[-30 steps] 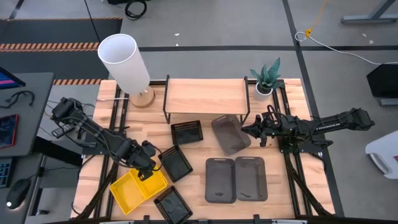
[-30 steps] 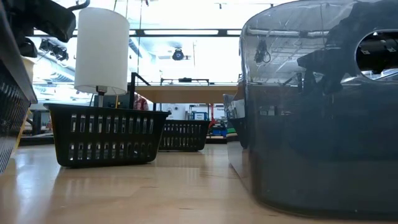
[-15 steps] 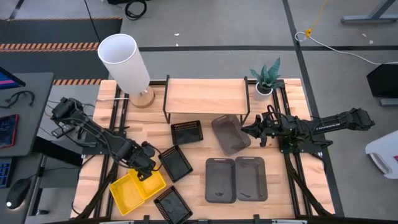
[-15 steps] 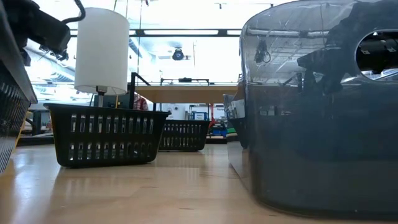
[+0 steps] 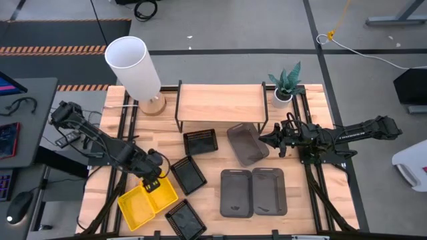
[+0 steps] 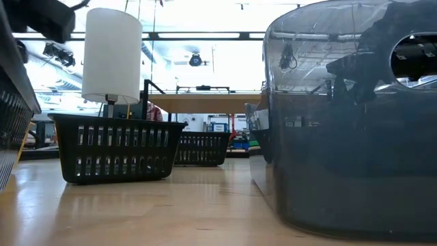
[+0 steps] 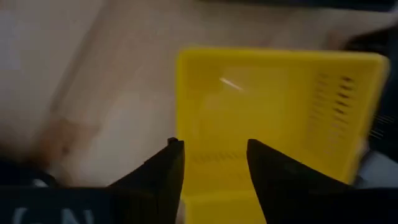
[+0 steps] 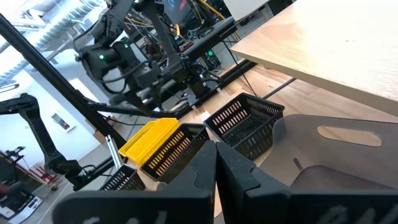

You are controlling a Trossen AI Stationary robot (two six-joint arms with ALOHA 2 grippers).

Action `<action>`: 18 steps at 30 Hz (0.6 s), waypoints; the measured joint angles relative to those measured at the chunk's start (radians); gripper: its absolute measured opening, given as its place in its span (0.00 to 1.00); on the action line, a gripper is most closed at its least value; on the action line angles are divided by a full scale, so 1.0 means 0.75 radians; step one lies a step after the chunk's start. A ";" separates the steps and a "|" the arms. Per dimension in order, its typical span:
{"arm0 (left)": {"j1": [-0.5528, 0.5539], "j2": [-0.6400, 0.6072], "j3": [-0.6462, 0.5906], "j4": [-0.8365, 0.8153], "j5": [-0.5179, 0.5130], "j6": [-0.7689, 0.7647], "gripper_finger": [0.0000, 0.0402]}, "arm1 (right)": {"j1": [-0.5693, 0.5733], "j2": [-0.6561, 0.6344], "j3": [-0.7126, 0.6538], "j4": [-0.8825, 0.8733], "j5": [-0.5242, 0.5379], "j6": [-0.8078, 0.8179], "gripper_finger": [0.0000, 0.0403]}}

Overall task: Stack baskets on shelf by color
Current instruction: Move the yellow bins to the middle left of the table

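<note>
The left arm reaches diagonally from the table's left edge toward its front-left corner, elbow bent, wrist angled downward. The left gripper (image 5: 152, 183) is poised with its two dark fingers (image 7: 163, 173) spread apart, a clear gap showing between them in the left wrist view.

The right arm extends level from the table's right edge toward the centre, nearly straight. The right gripper (image 5: 265, 139) points inward; in the right wrist view its fingers (image 8: 204, 163) are pressed together with no gap between the tips.
</note>
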 joint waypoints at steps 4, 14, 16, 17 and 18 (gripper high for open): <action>-0.061 -0.043 0.001 0.007 0.140 -0.028 0.44 | 0.000 0.000 0.000 0.000 0.000 0.000 0.03; -0.334 -0.027 0.001 0.239 0.141 -0.142 0.33 | 0.000 0.000 0.000 0.000 0.000 0.000 0.03; -0.366 -0.006 0.001 0.229 0.144 -0.175 0.31 | 0.000 0.000 0.000 0.000 0.000 0.000 0.03; -0.378 0.007 0.001 0.228 0.141 -0.178 0.30 | 0.000 0.000 0.000 0.000 0.000 0.000 0.03; -0.388 0.020 0.001 0.234 0.132 -0.174 0.29 | 0.000 0.000 0.000 0.000 0.000 0.000 0.03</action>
